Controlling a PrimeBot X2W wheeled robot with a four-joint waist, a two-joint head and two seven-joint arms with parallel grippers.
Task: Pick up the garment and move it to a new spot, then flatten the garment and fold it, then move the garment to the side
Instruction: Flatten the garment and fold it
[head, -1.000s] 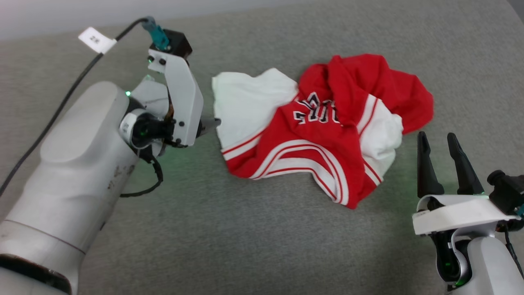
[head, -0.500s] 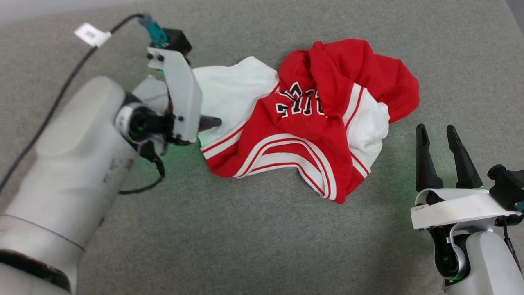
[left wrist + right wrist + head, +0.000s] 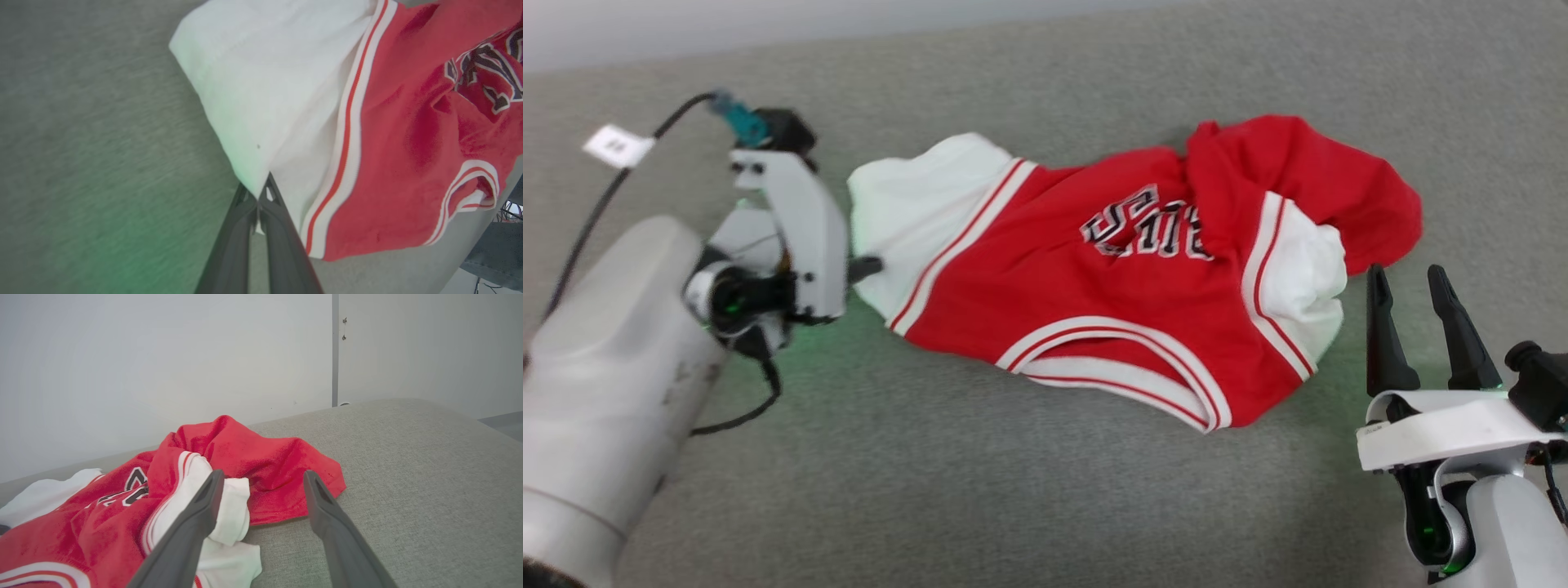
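The garment (image 3: 1094,302), a red jersey with white sleeves, striped trim and black lettering, lies stretched sideways across the grey surface (image 3: 1013,490). My left gripper (image 3: 870,265) is shut on the edge of its left white sleeve (image 3: 907,212). In the left wrist view the two fingers (image 3: 237,241) meet at the left gripper's tip (image 3: 259,196), pinching white cloth of the garment (image 3: 408,143). My right gripper (image 3: 1407,278) stands open just right of the garment's other white sleeve (image 3: 1307,278), holding nothing. The right wrist view shows the right gripper (image 3: 263,475) spread before the bunched red garment (image 3: 269,457).
A black cable with a white tag (image 3: 617,145) runs from my left wrist across the far left. A pale wall (image 3: 163,355) rises behind the surface. The surface's edge and dark gear (image 3: 496,253) beyond it show in the left wrist view.
My left gripper has shut on the white sleeve and drawn it leftward, spreading the crumpled garment out wide. The head camera has shifted. The right gripper holds its place, still open.
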